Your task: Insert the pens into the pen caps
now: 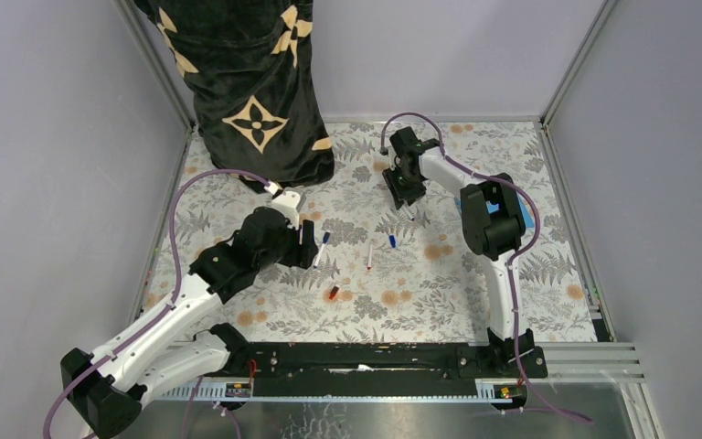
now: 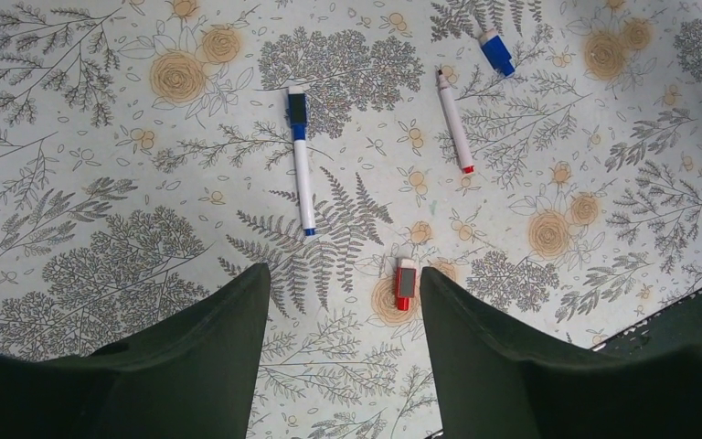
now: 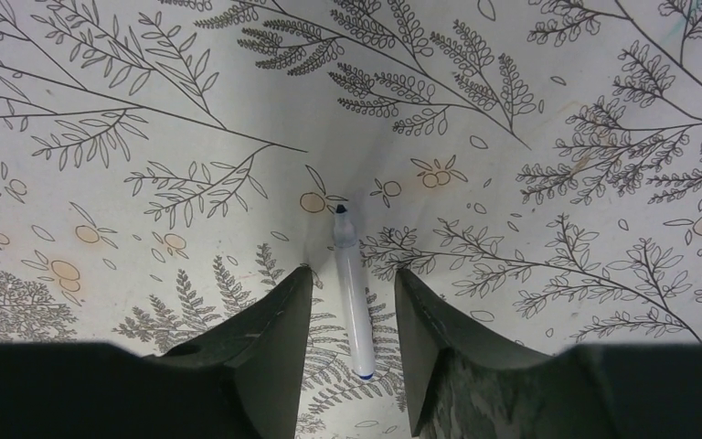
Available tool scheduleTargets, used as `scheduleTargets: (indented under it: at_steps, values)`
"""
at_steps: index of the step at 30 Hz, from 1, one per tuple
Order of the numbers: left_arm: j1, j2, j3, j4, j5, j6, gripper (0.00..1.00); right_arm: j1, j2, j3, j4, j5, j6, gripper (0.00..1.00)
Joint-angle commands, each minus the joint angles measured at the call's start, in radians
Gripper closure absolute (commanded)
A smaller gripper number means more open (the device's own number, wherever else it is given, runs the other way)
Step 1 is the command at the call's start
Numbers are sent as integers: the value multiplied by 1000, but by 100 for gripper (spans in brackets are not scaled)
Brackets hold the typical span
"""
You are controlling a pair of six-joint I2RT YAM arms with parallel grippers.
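No readable text or numbers anywhere (only gold flower emblems (image 1: pixel 254 122) on black cloth (image 1: pixel 238 55))

Robot lab cell — grey walls (image 1: pixel 46 137), aluminium frame (image 1: pixel 583 55)

Plain lilac walls (image 1: pixel 55 137) enclose a table (image 1: pixel 530 274) covered in fern-and-flower print, evenly lit.

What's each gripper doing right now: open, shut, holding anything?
Left gripper: open, empty, above the table near the blue-capped pen.
Right gripper: open, straddling a white pen, not gripping it.
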Motion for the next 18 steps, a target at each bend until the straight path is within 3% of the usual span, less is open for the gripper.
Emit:
scheduleTargets:
  at_steps: [1,6,11,15,18]
  values:
    - [-17,4,-6,27,-28,-10,33,-2,23,35,-29,-27,-25,56]
    - [-36,7,-6,26,-42,-17,33,-4,49,36,-30,-36,-28,68]
    - [-45,5,-3,24,-54,-19,33,-5,23,4,1,-42,-26,89]
    - [-67,-49,-7,36,-51,-21,34,-6,-109,-110,90,-33,3,100]
    - [-70,-111,-23,65,-36,-18,34,-5,-275,-247,194,19,37,100]
